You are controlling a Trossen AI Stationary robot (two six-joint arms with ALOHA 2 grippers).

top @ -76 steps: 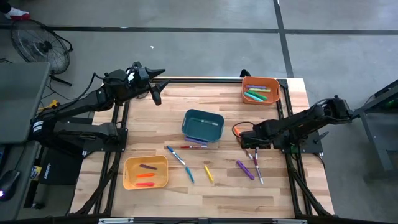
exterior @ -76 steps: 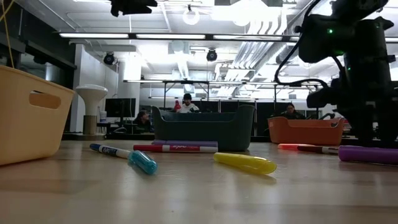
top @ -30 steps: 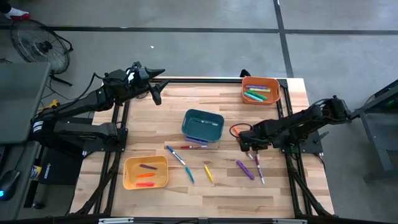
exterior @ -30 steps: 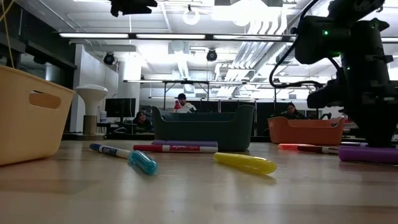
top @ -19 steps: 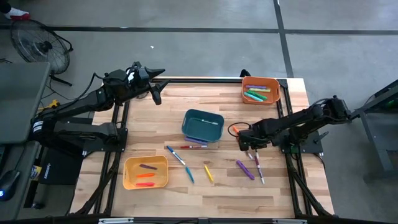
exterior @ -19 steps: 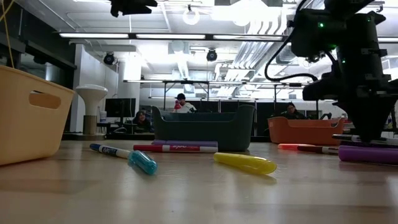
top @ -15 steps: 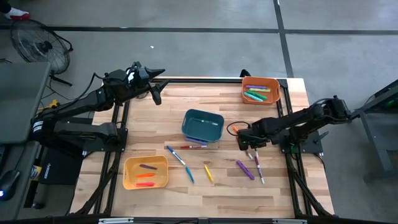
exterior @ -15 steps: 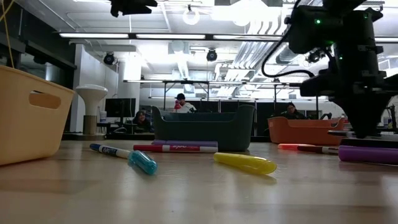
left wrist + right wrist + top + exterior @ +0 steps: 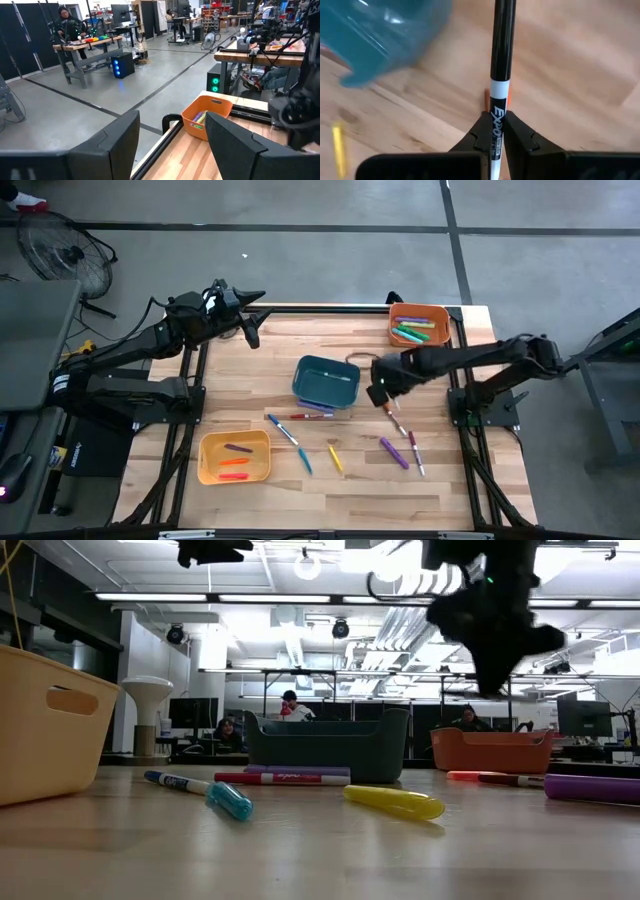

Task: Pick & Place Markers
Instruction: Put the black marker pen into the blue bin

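Up off the worktop point(image 9: 440, 480) now, right gripper point(image 9: 497, 131) swung beside the teal bin point(image 9: 327, 380), jaws clamped on a black-capped Expo marker point(image 9: 501, 75): pick made, drop next. Left gripper point(image 9: 172, 137) parked behind the bin, jaws apart, empty.

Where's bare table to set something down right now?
Free: the near right corner of the table, and the strip between the yellow bin and the left gripper. Crowded: markers lie in front of the teal bin, below the right gripper.
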